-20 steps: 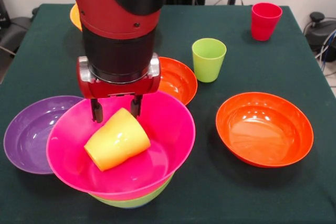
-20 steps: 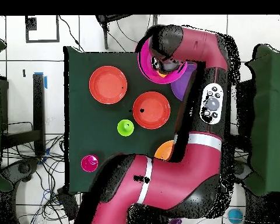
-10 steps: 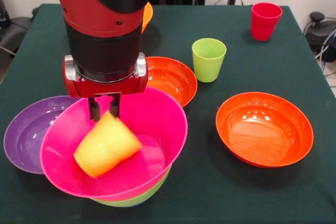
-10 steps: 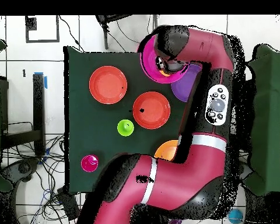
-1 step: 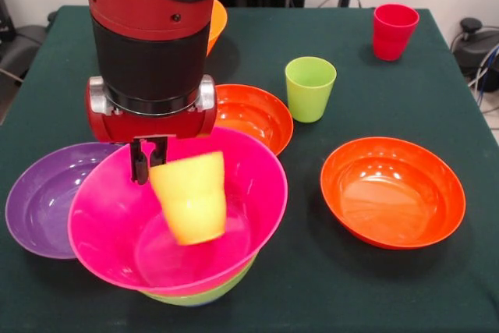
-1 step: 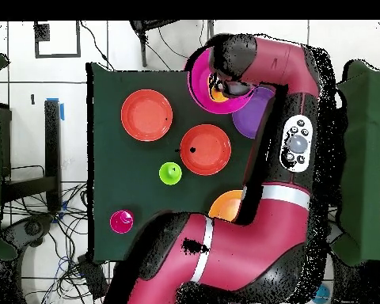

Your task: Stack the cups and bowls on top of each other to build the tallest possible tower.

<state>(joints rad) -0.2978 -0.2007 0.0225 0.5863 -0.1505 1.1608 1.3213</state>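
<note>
- End effector (image 5: 151,163) is sitting over the magenta bowl (image 5: 249,161), and I am seeing its fingers (image 5: 140,168) closed on the rim of the yellow-orange cup (image 5: 192,196).
- I am reading the cup as hanging mouth-up and slightly tilted inside the magenta bowl; whether its base is touching the bowl floor I cannot tell.
- The magenta bowl is nesting in a lime-green bowl (image 5: 204,295), of which only the lower edge is showing; together they are forming the tower at the near edge of the tabletop (image 5: 312,286).
- A purple bowl (image 5: 43,196) is lying just beside the tower, its rim tucked behind the magenta one.
- A red-orange bowl (image 5: 257,115) is sitting right behind the magenta bowl, and a second red-orange bowl (image 5: 392,190) is standing well apart to the side.
- The lime green cup (image 5: 309,87) is standing upright near the first red-orange bowl, and the red cup (image 5: 394,30) is standing upright toward the far corner.
- A deep orange bowl (image 5: 217,25) is peeking out from behind the arm (image 5: 148,29).
- In the overhead view, I am seeing the arm (image 6: 264,198) sweeping across the tabletop edge and covering part of the magenta bowl (image 6: 199,83) and purple bowl (image 6: 252,115).
</note>
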